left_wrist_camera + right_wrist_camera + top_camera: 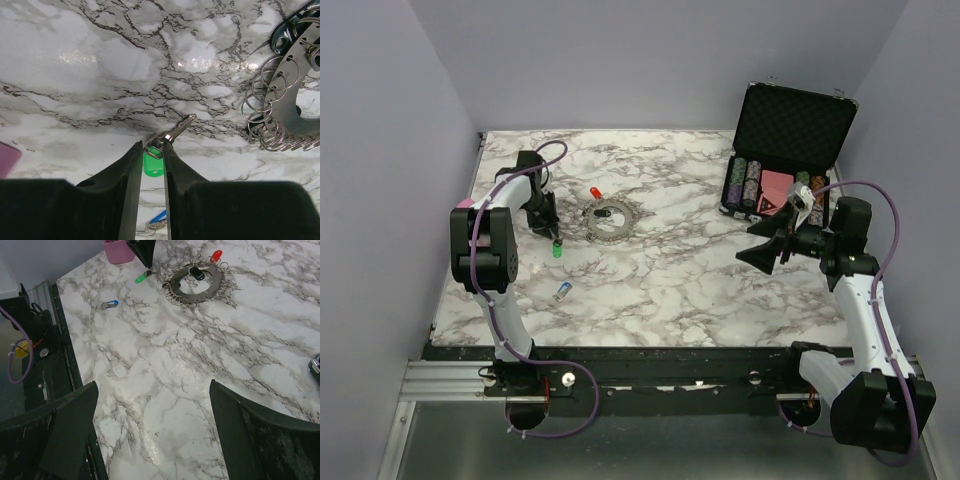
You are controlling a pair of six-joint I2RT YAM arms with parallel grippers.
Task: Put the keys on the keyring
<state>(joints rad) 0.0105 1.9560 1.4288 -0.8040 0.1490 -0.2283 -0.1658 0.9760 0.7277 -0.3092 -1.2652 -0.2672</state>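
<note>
Green key [153, 162] sits between the left gripper's part-open fingers, not yet gripped. Its blade points ahead and rightward at the keyring [292, 107], which lies near on the marble table [100, 75]. Whether the key is lifted off the marble is unclear. Right gripper [153, 390] hangs wide open, well apart, so the left arm is nearer.

Open chip case [790, 125] rests on marble table [670, 290].
</note>
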